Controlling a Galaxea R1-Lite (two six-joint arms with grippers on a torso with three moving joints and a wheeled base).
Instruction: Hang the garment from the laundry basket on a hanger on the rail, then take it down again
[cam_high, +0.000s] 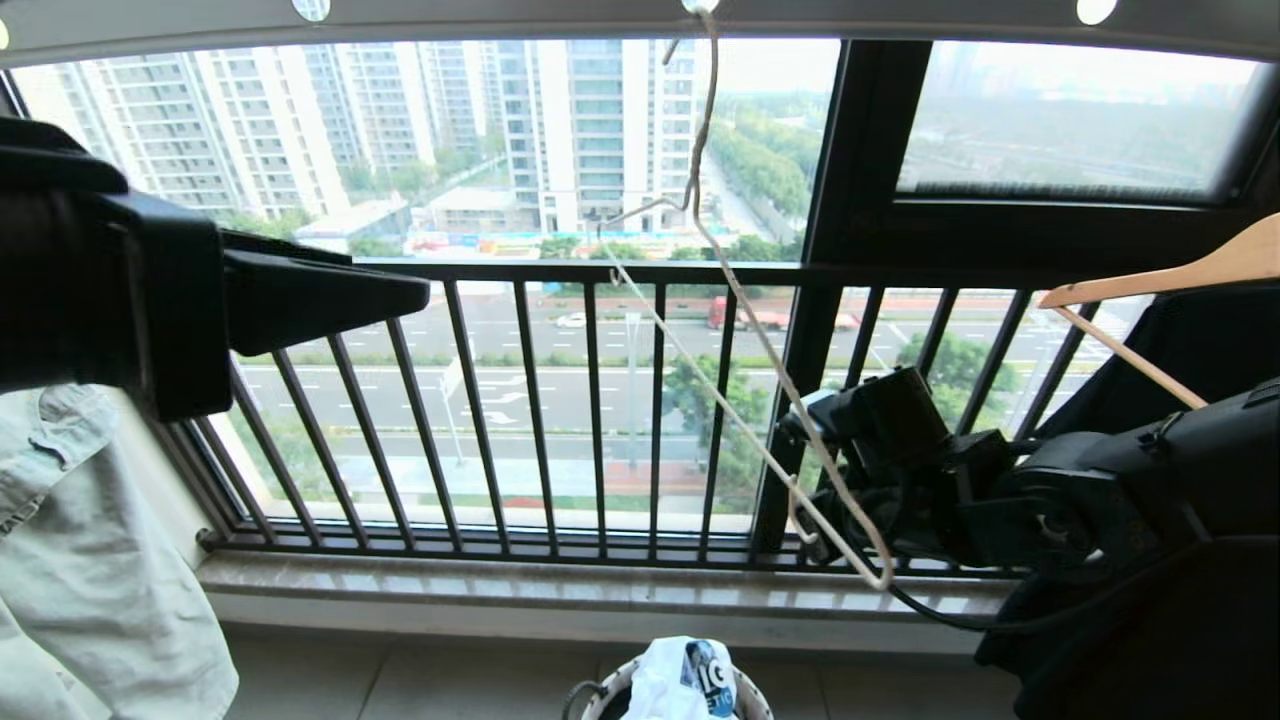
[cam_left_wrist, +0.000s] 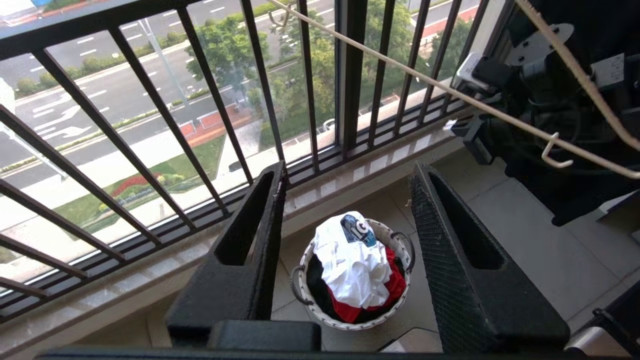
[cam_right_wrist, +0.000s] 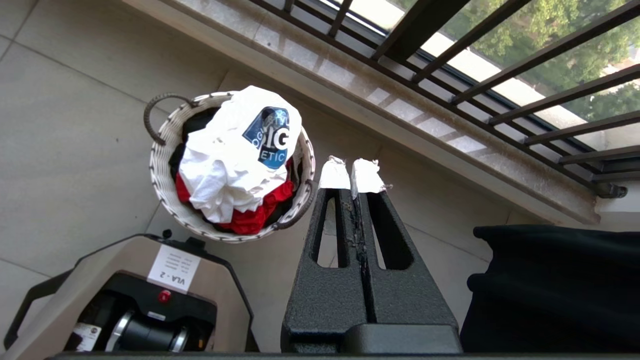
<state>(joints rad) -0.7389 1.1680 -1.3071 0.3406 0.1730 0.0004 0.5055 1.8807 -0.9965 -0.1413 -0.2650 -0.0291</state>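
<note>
2 pincers hold nothing: left pincer parted above the garment in the laundry basket, right pincer clenched. Pickup comes next.

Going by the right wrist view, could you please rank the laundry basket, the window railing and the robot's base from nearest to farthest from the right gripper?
From the shut right gripper:
1. The laundry basket, beside the fingertips on the floor, white T-shirt on top.
2 and 3. The window railing, beyond the sill ahead of the tips, and the robot's base, back beside the finger roots: too close to call.
</note>
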